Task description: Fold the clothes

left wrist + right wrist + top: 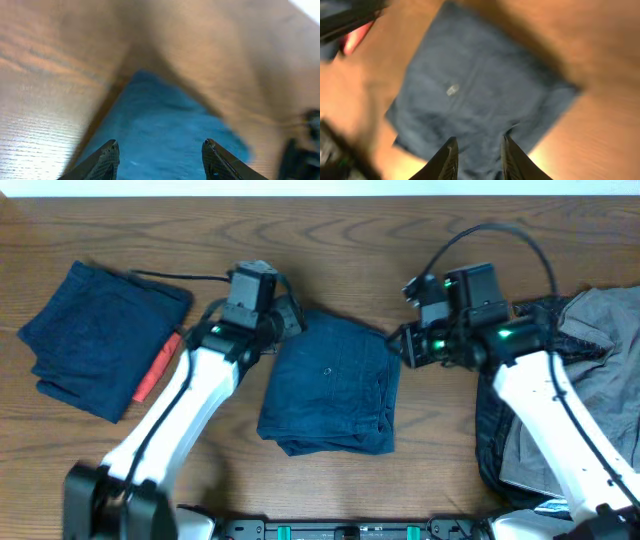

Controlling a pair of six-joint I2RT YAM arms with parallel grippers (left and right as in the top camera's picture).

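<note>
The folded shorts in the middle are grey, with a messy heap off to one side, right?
No: the overhead view shows the middle shorts are dark blue, not grey. The messy heap does lie to one side.

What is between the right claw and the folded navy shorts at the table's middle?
Nothing visible. The right claw hangs open over the right edge of the folded navy shorts, with only their cloth below it.

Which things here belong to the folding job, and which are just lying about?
Belongs:
navy shorts, centre
folded navy piece, left
orange-red piece beside it
grey garment, right
black garment, right

Lying about:
nothing
</note>
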